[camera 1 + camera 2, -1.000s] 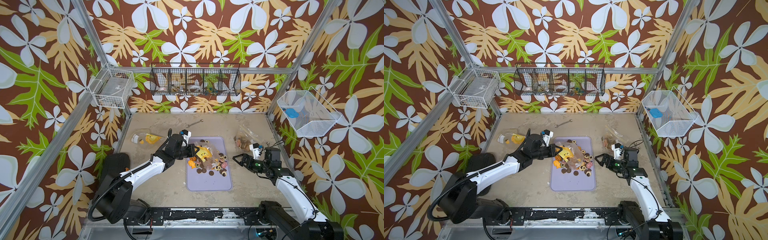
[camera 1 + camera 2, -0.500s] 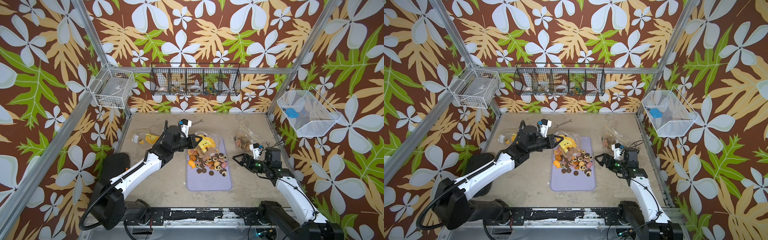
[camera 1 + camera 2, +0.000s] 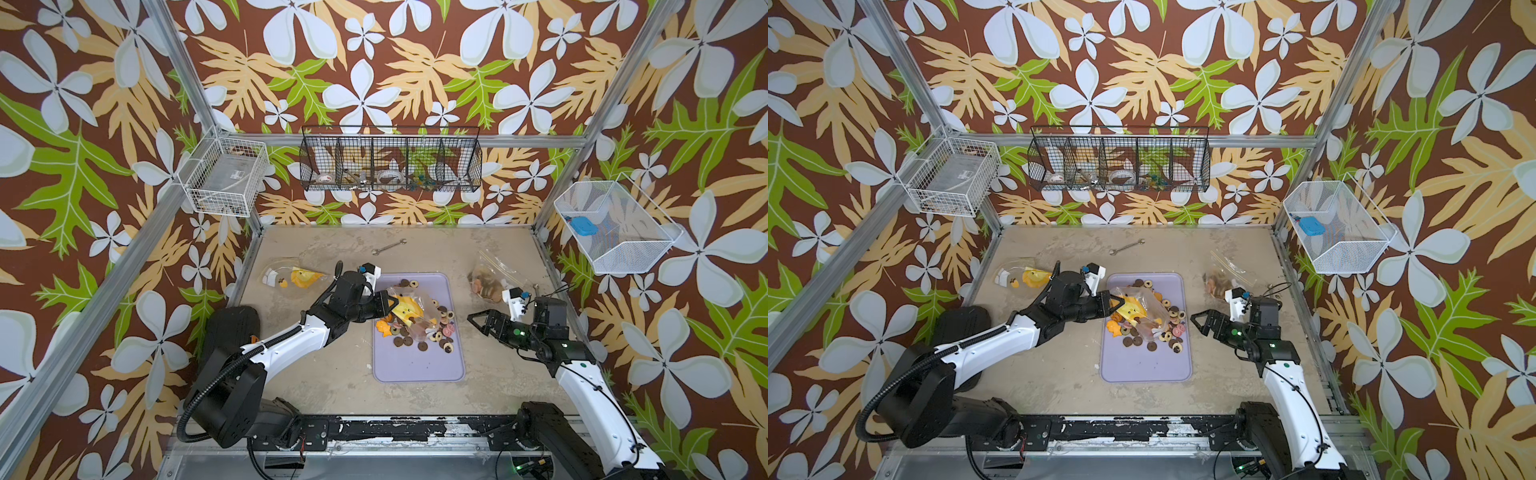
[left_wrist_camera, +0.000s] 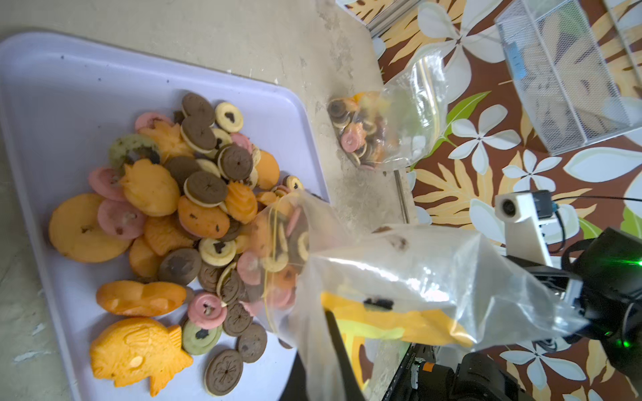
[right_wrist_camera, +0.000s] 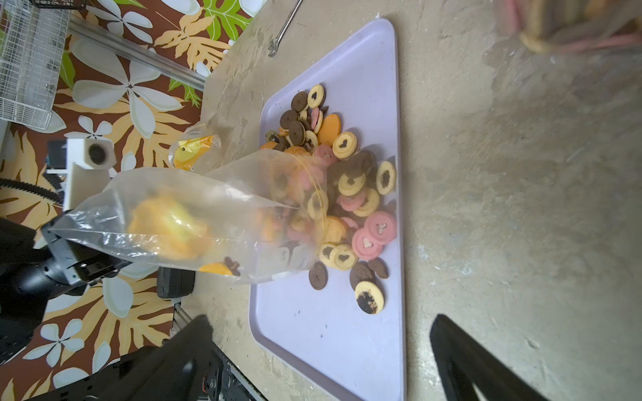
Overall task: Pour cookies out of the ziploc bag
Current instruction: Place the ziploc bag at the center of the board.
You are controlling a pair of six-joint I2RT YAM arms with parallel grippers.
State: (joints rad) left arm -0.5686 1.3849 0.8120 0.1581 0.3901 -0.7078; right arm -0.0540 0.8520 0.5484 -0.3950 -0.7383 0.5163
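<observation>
Dozens of small round, likely brittle cookies (image 4: 205, 189) lie on the lilac tray (image 3: 415, 370) at the counter's middle. Left jaws pinch the limp, slippery clear ziploc bag (image 4: 434, 274) by its closed end, seemingly a good hold; right jaws gape empty.

Mottled beige surface (image 3: 332, 386), lavender tray (image 3: 419, 365) at its middle, small metal wrench (image 3: 389, 246) toward the far edge, clear bag with yellow contents (image 3: 291, 279) far left, clear bag of round biscuits (image 3: 486, 284) far right
</observation>
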